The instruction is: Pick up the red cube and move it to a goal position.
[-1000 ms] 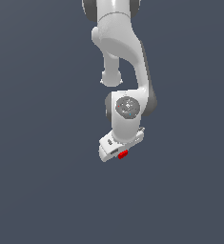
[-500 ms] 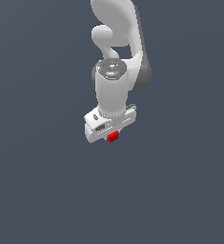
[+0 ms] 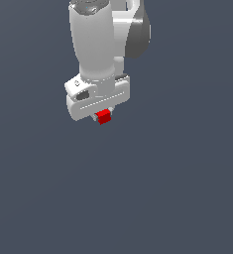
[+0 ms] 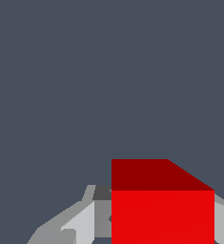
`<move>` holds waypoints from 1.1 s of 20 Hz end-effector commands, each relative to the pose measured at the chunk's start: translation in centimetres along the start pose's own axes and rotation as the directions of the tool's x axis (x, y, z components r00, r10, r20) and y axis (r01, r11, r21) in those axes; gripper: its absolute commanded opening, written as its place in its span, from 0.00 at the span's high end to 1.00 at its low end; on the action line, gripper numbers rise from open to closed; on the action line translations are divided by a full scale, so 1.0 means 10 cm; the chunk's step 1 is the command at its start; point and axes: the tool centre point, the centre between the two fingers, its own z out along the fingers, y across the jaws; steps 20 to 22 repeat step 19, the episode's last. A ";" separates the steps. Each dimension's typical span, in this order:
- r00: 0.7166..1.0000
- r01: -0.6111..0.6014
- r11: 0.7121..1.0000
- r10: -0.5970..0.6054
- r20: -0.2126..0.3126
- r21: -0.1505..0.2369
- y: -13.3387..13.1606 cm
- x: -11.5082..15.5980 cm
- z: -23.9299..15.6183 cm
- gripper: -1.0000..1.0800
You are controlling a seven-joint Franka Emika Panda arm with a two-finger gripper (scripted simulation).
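The red cube (image 3: pixel 104 117) is a small, plain block of bright red with flat matte faces; in the wrist view it (image 4: pixel 162 209) shows a vivid front face and a darker, shaded face above it. In the exterior view it sits in the upper middle of the frame, directly beneath the white gripper (image 3: pixel 103 118), far smaller than the gripper body above it. The gripper is clamped on the cube, with a grey finger (image 4: pixel 77 224) pressed against either side of it in the wrist view. Around it there is only a flat dark grey-blue background. Compared with half a second ago, the arm fills more of the upper frame and the cube appears a little higher in the picture, held the same way between the fingers.
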 end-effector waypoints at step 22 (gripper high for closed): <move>1.000 0.000 1.000 0.000 0.000 0.000 0.24 -0.47 -0.95 1.00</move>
